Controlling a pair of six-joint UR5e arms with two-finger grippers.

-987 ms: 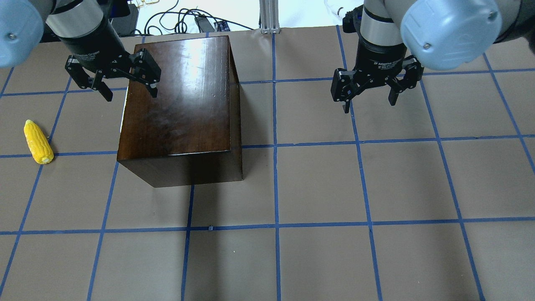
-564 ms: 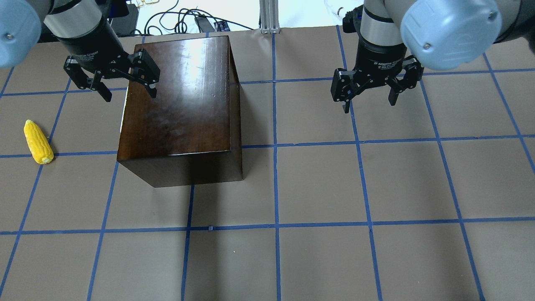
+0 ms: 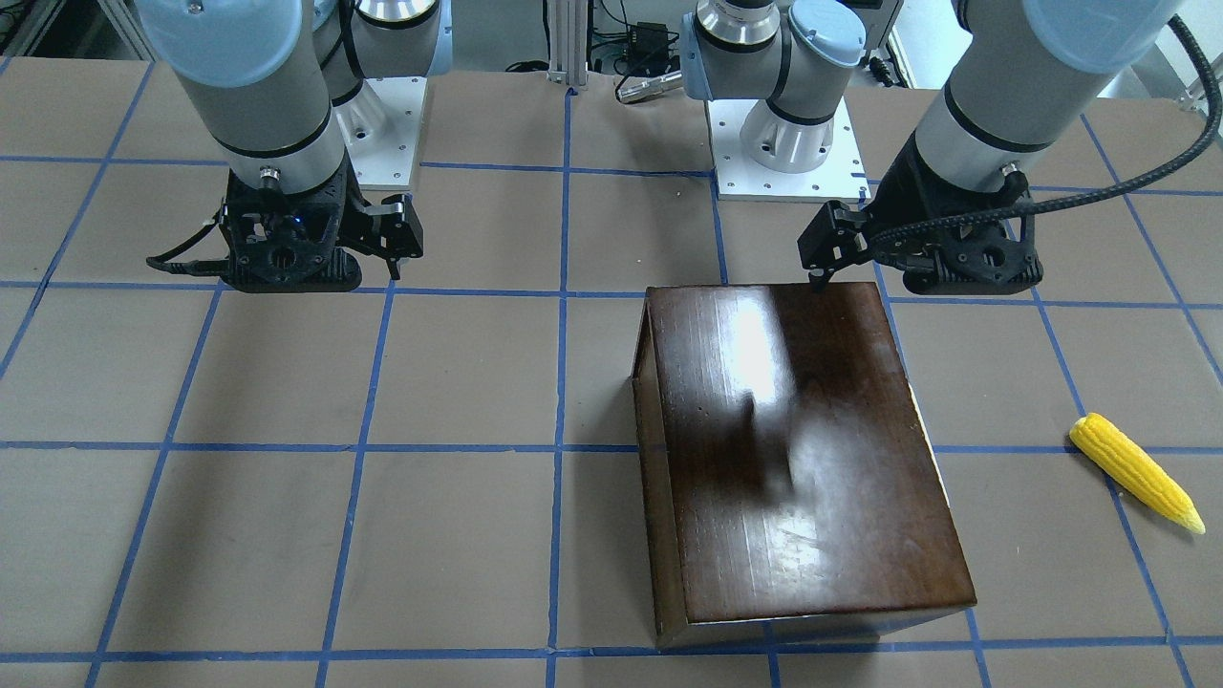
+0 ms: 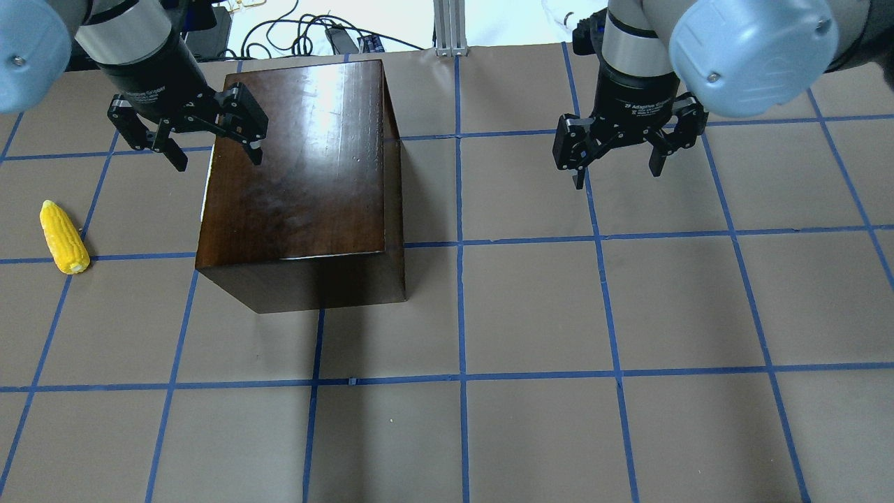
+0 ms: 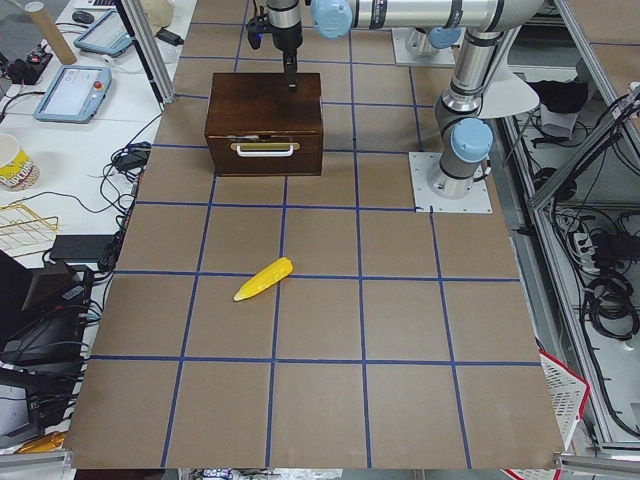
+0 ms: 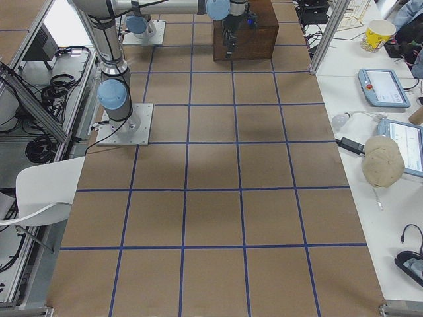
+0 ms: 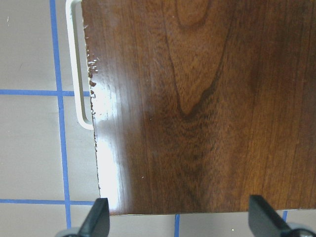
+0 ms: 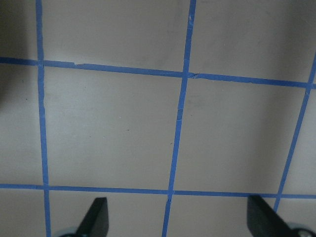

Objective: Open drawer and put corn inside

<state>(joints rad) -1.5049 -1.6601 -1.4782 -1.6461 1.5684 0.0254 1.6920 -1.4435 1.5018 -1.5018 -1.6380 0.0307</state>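
A glossy dark-brown box (image 4: 300, 161) was placed on the tabletop (image 4: 628, 314) in the robot's left half, near the edge opposite the robot. The drawer (image 5: 265, 150) was seen fully shut, its chipped front panel and white handle (image 7: 76, 74) turned toward the table's left end. The corn (image 4: 63, 237) was laid flat on the paper on that same side, well apart from the box and between it and the left-end edge, touched by nothing.

The left gripper (image 4: 218, 157) was held over the top of the box at the edge facing the robot, its jaws spread wide and nothing held between them. Whether a fingertip touched the wood could not be told. The right gripper (image 4: 618, 175) was held above bare, blue-taped tabletop in the right half, well apart from the box, its jaws likewise spread and empty.
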